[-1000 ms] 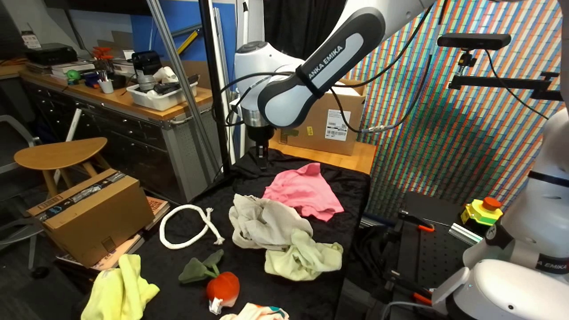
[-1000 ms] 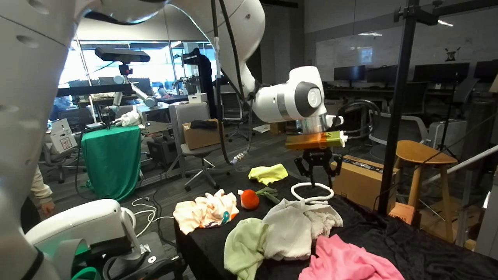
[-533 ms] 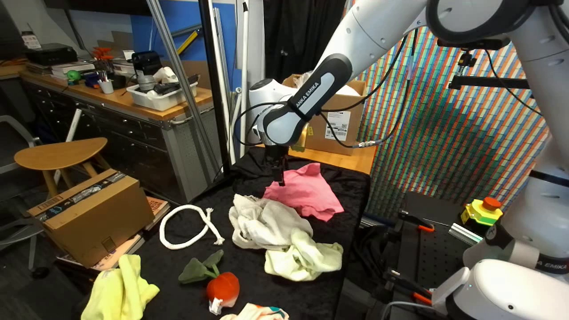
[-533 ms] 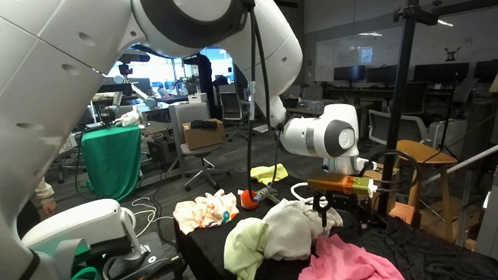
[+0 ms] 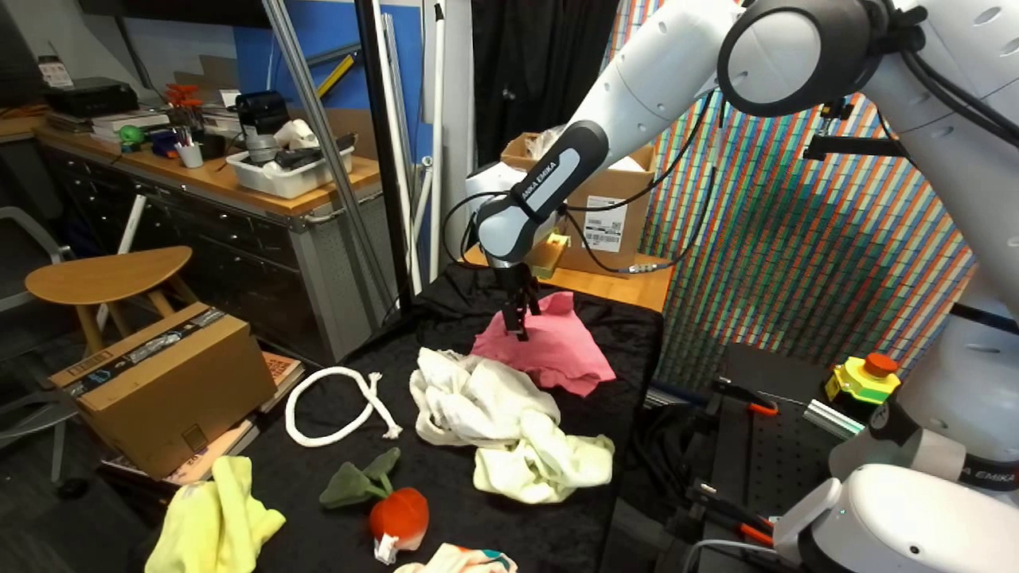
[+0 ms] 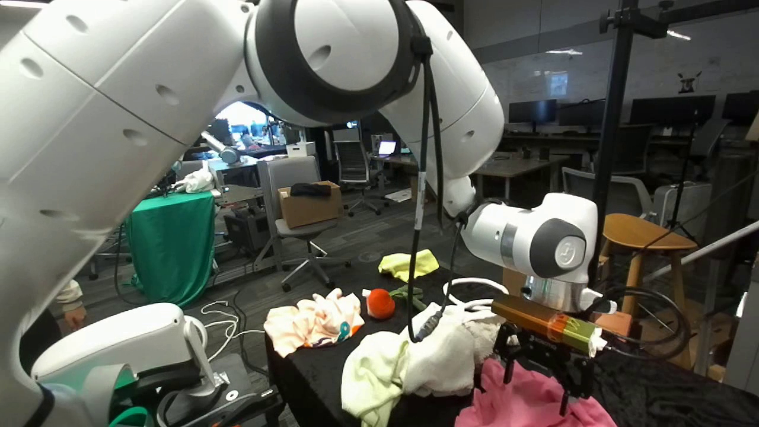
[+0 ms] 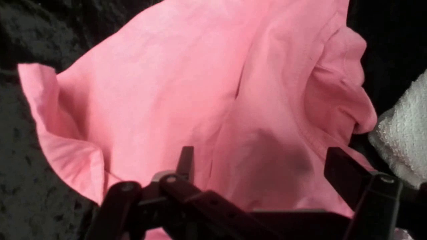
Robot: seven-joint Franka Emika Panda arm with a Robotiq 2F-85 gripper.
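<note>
Gripper [image 7: 262, 151], black, two-fingered: jaws spread wide, over a pink cloth [image 7: 160, 83]; contact with the fabric cannot be told. The latter: stitched seams, one edge turned up, rumpled on a black velvet table cover [image 5: 450, 477]. Off-white textured cloth [image 5: 470, 398], crumpled, just beside it. Pale green cloth [image 5: 549, 465], bunched, touching the off-white one. White rope [image 5: 317, 440], one length, curved into an open loop. Plush radish [image 5: 400, 517], red, green leaves. Peach cloth [image 6: 314, 320], printed motif, near the radish. Yellow cloth [image 5: 213, 517], crumpled. Taped cardboard box [image 5: 175, 390], beside the table.
</note>
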